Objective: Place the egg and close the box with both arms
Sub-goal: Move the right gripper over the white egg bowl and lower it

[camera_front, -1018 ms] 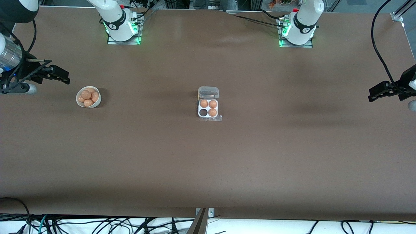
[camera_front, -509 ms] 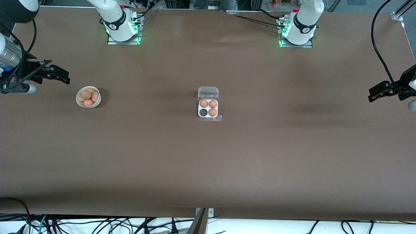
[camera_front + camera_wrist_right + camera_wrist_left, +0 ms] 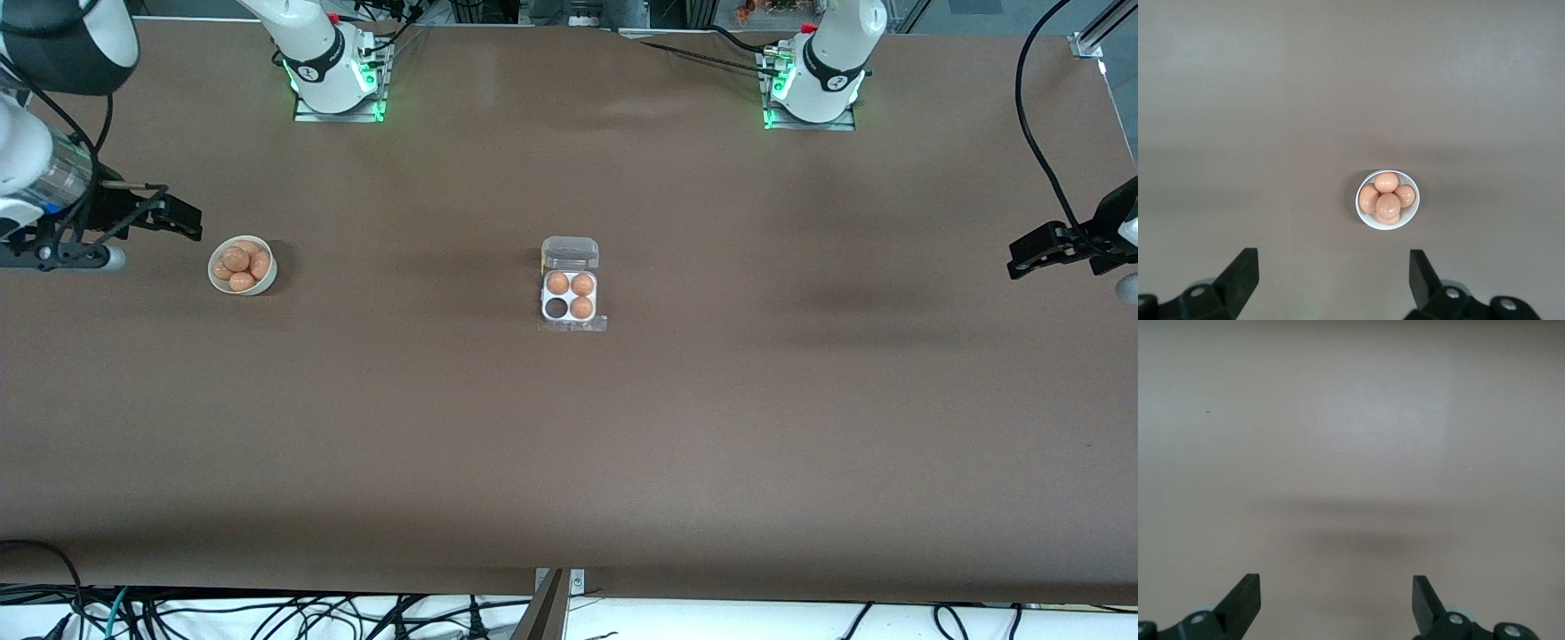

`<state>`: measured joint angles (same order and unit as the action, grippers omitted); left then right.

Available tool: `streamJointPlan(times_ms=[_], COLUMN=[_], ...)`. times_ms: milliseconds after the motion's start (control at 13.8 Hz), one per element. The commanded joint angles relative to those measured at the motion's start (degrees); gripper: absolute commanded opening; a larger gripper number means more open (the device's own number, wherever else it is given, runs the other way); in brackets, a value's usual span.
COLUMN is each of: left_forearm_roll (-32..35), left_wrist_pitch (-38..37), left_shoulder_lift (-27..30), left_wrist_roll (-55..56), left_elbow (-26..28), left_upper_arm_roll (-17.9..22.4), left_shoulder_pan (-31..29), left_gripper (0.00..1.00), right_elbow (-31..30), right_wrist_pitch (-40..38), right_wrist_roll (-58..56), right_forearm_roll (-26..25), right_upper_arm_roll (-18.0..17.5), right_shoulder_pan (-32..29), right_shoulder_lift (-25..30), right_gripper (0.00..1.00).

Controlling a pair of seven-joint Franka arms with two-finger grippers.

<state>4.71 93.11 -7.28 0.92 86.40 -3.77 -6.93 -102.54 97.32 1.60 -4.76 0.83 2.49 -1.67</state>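
Right gripper (image 3: pixel 182 220) wide, empty, over right arm's end of tabletop (image 3: pixel 569 444), beside bowl (image 3: pixel 242 265) of eggs (image 3: pixel 1388 198). Left gripper (image 3: pixel 1022 256) wide, empty, waiting at left arm's edge. Box (image 3: pixel 570 298) mid-tabletop, clear lid (image 3: pixel 570 253) open, three cells filled, one cell (image 3: pixel 556 308) empty. Judgement: nothing done; egg pick, placement, lid closing all left. No readable writing or labels.
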Motion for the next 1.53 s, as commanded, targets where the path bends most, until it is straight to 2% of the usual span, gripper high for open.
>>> streamJointPlan(times_ms=[0,291,436,655,800,1091,1455], left_forearm_roll=[0.73,0.73,0.73,0.73,0.73,0.73,0.73], left_wrist_pitch=[-0.82,-0.82,-0.82,-0.82,-0.82,-0.91,-0.91], left_shoulder_lift=[-0.63,-0.63,-0.63,-0.63,-0.63,-0.63,-0.63], left_wrist_roll=[-0.13,-0.13,-0.13,-0.13,-0.04,-0.04,-0.04], left_elbow=[-1.41,-1.5,-1.5,-1.5,-1.41,-1.41,-1.41], left_upper_arm_roll=[-0.36,-0.36,-0.36,-0.36,-0.45,-0.45,-0.45], left_shoulder_pan=[-0.01,0.08,0.08,0.08,0.08,0.08,0.17], left_gripper=[1.0,1.0,1.0,1.0,1.0,1.0,1.0], right_elbow=[-8.79,-21.62,-29.26,-36.04,-39.56,-40.46,-40.37], right_wrist_pitch=[7.5,19.97,29.19,36.33,40.56,44.0,45.5], right_wrist_roll=[-0.02,-0.46,-0.54,-0.63,-0.63,-0.72,-0.63], right_forearm_roll=[-1.92,-6.3,-7.28,-9.56,-12.8,-18.61,-19.24], right_upper_arm_roll=[-0.31,1.27,3.03,3.47,4.09,7.6,7.6], right_shoulder_pan=[-0.46,-0.55,-0.46,-0.46,-0.55,-0.55,-0.46], right_shoulder_lift=[1.41,2.64,3.95,4.4,4.4,1.77,-1.75], right_gripper=[1.0,1.0,1.0,1.0,1.0,1.0,1.0])
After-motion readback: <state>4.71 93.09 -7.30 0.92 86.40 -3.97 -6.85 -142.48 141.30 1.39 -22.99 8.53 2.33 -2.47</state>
